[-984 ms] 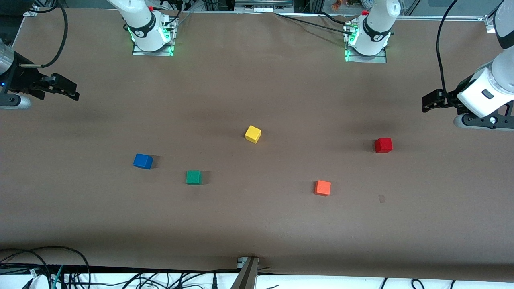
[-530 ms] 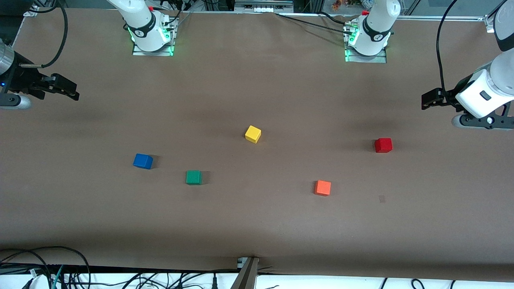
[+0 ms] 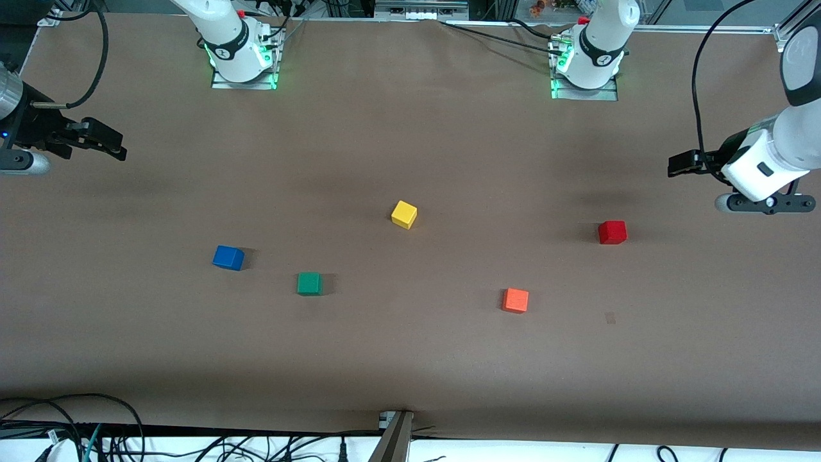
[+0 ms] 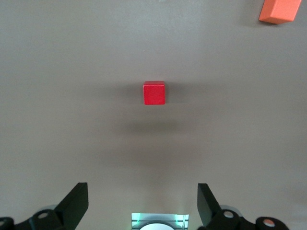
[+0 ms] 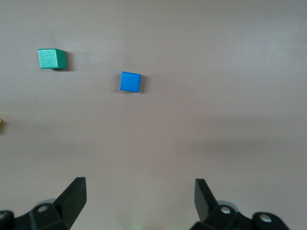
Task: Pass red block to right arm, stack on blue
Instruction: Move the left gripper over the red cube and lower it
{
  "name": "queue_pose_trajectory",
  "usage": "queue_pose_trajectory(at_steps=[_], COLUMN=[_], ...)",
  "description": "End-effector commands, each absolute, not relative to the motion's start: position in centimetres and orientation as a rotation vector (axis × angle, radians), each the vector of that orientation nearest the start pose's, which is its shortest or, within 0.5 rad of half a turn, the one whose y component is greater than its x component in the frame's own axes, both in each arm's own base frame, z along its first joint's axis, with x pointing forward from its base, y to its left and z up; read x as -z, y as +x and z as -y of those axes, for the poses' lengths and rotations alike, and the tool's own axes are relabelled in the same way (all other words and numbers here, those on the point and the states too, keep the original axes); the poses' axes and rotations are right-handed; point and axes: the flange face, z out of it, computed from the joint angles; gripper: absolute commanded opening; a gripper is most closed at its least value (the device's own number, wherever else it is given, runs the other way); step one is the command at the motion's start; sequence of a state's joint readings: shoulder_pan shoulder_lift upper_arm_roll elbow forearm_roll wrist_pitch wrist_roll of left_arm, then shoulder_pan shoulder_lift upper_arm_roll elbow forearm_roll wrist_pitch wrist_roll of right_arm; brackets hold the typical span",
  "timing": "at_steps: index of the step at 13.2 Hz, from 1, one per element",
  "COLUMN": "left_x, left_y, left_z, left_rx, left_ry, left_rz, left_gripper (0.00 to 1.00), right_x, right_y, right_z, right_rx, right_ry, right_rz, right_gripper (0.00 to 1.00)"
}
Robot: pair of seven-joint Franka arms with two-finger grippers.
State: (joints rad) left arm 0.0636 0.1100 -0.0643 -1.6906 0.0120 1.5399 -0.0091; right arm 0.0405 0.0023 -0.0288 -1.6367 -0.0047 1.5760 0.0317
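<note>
The red block [image 3: 612, 231] rests on the brown table toward the left arm's end; the left wrist view shows the red block [image 4: 154, 93] ahead of the open fingers. My left gripper [image 3: 680, 163] hangs open and empty in the air over bare table, off to the side of the red block. The blue cube [image 3: 228, 257] sits toward the right arm's end, and the right wrist view has the blue cube [image 5: 130, 82] ahead of its fingers. My right gripper [image 3: 112, 144] waits open and empty over the table's edge at that end.
A yellow cube [image 3: 404, 214] lies mid-table. A green cube [image 3: 309, 283] sits beside the blue one, nearer the front camera. An orange cube [image 3: 516, 299] lies nearer the camera than the red block. Cables run along the table's front edge [image 3: 192, 443].
The left arm has lowered slightly and swung its gripper a little toward the table's middle. The right arm and all cubes have stayed put.
</note>
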Motion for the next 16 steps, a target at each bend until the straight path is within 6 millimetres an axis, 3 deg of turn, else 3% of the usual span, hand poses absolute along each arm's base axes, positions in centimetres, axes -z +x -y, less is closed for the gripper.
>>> queue_pose_trajectory(at_steps=[1,3,5,8,13,14,16], left_x=[-49.7,-49.7,-48.3,-44.1,-33.7,-32.3,-28.9], left_y=[56.4,56.4,56.4,56.1,55.9,56.0,54.3], left_z=[0.0,0.0,0.0,0.0,-0.2,-1.0,-1.3], left_rx=[-0.404,-0.404,-0.402,-0.363,-0.31,-0.322,-0.303], left_ry=[-3.138,-3.138,-3.138,-3.143,-3.152,-3.153,-3.155], left_rz=[0.039,0.039,0.04,0.044,0.056,0.079,0.089], left_gripper=[1.0,1.0,1.0,1.0,1.0,1.0,1.0], right_x=[-59.9,-59.9,-59.8,-59.9,-59.9,-59.9,-59.9], right_y=[55.1,55.1,55.1,55.0,54.9,54.9,54.9], right_z=[-0.8,-0.8,-0.8,-0.8,-1.1,-1.1,-1.1], right_rx=[-0.099,-0.099,-0.101,-0.101,-0.106,-0.106,-0.104], right_ry=[-3.148,-3.148,-3.148,-3.148,-3.148,-3.148,-3.148], right_rz=[-0.043,-0.043,-0.046,-0.046,-0.036,-0.036,-0.036], right_gripper=[1.0,1.0,1.0,1.0,1.0,1.0,1.0])
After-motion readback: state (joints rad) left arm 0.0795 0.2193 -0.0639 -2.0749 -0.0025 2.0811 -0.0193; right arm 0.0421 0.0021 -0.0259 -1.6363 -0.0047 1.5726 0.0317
